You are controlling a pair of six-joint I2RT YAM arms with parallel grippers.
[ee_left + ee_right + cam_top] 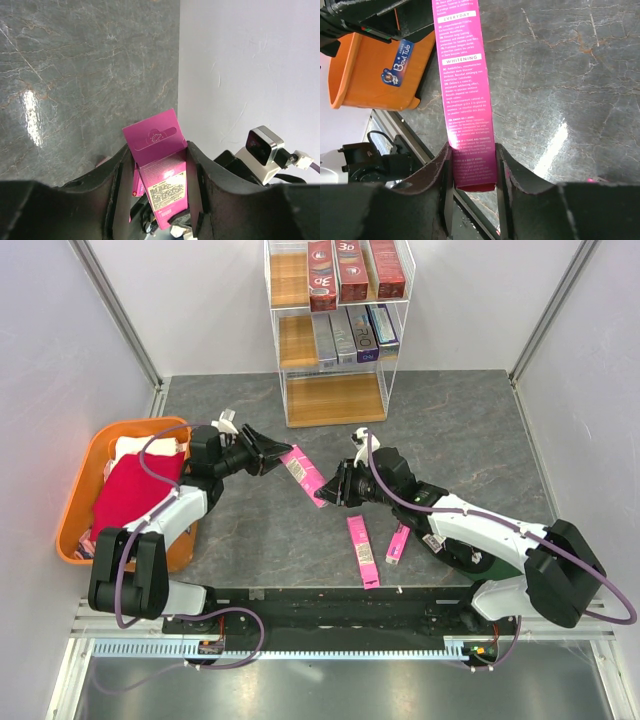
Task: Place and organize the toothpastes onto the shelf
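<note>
I'm pointing my left gripper (pixel 280 456) toward three o'clock and my right gripper (pixel 333 485) toward nine o'clock, both clamping one box (pixel 305 476).

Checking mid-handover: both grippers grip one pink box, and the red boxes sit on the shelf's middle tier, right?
No: the red boxes sit on the shelf's top tier, as the top view shows. The left gripper and right gripper do grip one pink box.
</note>
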